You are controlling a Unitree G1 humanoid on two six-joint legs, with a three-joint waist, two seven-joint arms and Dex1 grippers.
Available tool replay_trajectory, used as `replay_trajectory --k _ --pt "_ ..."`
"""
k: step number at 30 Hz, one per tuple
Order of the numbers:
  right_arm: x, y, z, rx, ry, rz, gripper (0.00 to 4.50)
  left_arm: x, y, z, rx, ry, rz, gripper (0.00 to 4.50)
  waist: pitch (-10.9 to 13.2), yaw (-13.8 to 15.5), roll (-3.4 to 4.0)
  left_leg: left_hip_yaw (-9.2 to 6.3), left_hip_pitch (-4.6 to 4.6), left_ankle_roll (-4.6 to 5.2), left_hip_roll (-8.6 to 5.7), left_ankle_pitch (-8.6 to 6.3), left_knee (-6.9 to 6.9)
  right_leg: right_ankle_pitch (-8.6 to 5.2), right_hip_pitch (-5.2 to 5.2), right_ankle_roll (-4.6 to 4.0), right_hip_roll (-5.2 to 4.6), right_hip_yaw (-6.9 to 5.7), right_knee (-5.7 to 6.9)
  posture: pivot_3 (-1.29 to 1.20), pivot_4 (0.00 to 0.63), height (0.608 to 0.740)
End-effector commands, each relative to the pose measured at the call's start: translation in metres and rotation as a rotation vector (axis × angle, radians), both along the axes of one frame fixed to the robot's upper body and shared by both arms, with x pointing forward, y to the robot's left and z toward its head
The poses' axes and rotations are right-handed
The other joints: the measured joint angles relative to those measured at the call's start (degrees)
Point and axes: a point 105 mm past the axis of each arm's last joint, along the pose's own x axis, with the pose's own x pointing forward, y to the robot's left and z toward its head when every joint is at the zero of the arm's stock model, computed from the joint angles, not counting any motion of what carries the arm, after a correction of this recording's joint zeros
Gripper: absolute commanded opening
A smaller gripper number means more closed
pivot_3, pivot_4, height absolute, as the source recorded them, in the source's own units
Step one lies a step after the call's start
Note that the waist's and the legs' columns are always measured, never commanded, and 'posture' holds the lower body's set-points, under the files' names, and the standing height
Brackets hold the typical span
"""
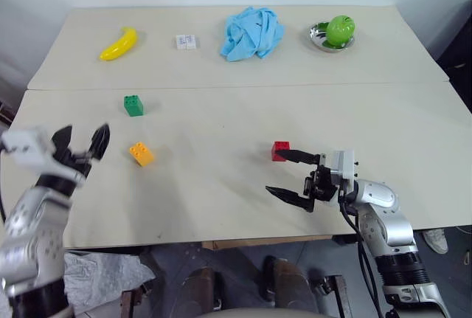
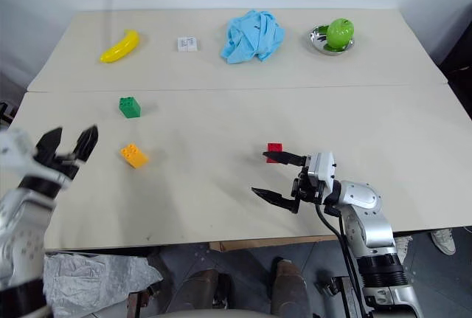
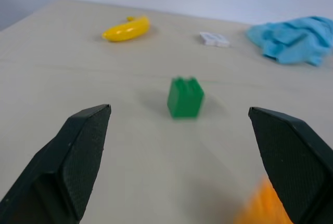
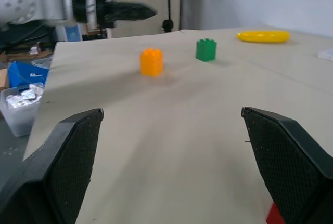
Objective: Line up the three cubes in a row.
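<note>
Three cubes lie apart on the near table. The green cube (image 1: 133, 105) is toward the left, the orange-yellow cube (image 1: 141, 153) sits nearer and just right of it, and the red cube (image 1: 279, 150) is right of centre. My left gripper (image 1: 81, 142) hovers open at the table's left edge, level with the orange-yellow cube; the left wrist view has the green cube (image 3: 185, 97) straight ahead between the fingers. Pointing left, my right gripper (image 1: 289, 175) stands open with its far finger beside the red cube and nothing between the fingers.
On the far table lie a banana (image 1: 119, 44), a small white printed box (image 1: 186, 41), a crumpled blue cloth (image 1: 252, 32) and a green apple (image 1: 341, 29) in a metal dish (image 1: 320, 40). A seam (image 1: 236, 86) runs between the two tables.
</note>
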Motion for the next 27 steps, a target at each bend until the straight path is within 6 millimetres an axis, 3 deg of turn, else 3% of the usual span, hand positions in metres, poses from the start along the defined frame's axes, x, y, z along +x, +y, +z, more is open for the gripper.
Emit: replay_trajectory --k 1,5,14,21,24,27 --pt "0.002 0.005 0.027 0.094 -0.058 -0.011 4.45 0.034 -0.008 0.004 0.075 0.118 0.035 4.50 0.00 0.04 0.00 -0.02 -0.01 0.00 -0.01 0.01 -0.02 0.00 0.00 0.00 0.06 -0.05 -0.01 0.00 0.150 0.740" --pt "0.003 0.007 0.038 0.137 -0.077 -0.020 4.45 0.057 -0.003 0.007 0.088 0.167 0.115 4.50 0.00 -0.13 0.00 0.05 -0.02 -0.03 0.00 0.02 -0.05 0.00 0.00 0.00 0.28 -0.04 -0.13 0.00 0.150 0.740" --pt "0.000 0.011 0.050 0.156 -0.106 -0.030 4.45 0.077 -0.022 -0.006 0.053 0.232 0.057 4.50 0.03 0.39 -0.06 0.00 -0.07 -0.26 0.12 0.02 -0.01 -0.03 0.02 -0.05 0.63 -0.02 -0.28 0.00 0.150 0.740" --pt "0.000 0.014 0.051 0.161 -0.105 -0.032 4.45 0.084 -0.018 -0.015 0.068 0.269 0.016 4.50 0.03 0.19 -0.06 0.05 -0.04 -0.31 0.13 0.04 0.02 -0.03 0.02 -0.05 0.69 0.00 -0.27 0.00 0.150 0.740" --pt "0.000 0.014 0.052 0.165 -0.106 -0.035 4.50 0.086 -0.018 -0.015 0.075 0.275 0.018 3.93 0.03 0.16 -0.06 0.06 -0.04 -0.31 0.14 0.04 0.01 -0.03 0.02 -0.05 0.70 0.00 -0.27 0.00 0.150 0.740" --pt "0.000 0.014 0.050 0.168 -0.103 -0.041 4.50 0.089 -0.018 -0.014 0.084 0.258 0.019 3.07 0.03 0.23 -0.06 0.06 -0.04 -0.31 0.14 0.04 0.02 -0.03 0.02 -0.05 0.69 0.00 -0.27 0.00 0.150 0.740"
